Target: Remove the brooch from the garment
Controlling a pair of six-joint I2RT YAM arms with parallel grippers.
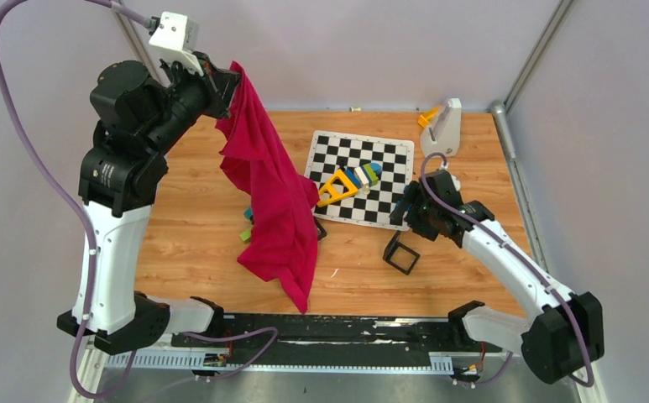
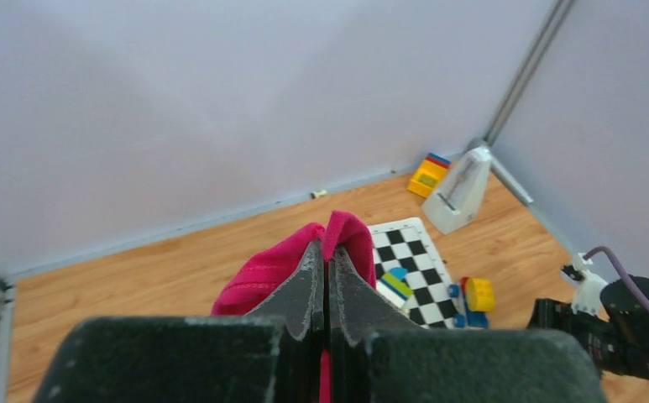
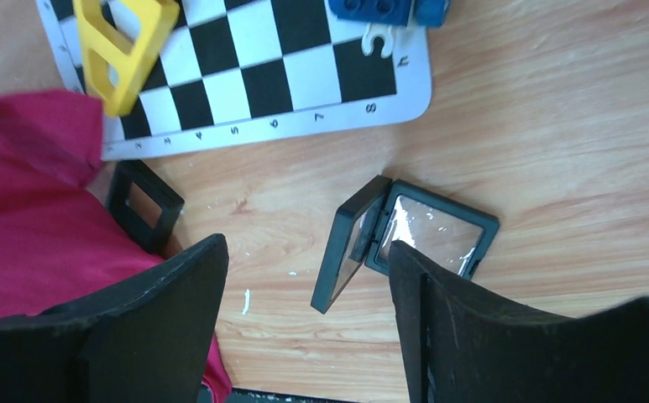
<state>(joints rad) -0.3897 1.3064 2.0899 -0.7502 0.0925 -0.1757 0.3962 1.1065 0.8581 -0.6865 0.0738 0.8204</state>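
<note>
Garment (image 1: 270, 201): soft, draped magenta folds

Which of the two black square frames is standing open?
The frame well clear of the garment, its lid tilted up; the other frame lies flat beside it.

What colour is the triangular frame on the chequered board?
Yellow; the triangular frame shows best in the right wrist view.

The garment (image 1: 270, 201) hung left of the board (image 1: 385, 159), blocks (image 1: 365, 174) sat on it, and a frame (image 1: 401, 253) lay on the table (image 1: 186, 227) before it.
</note>
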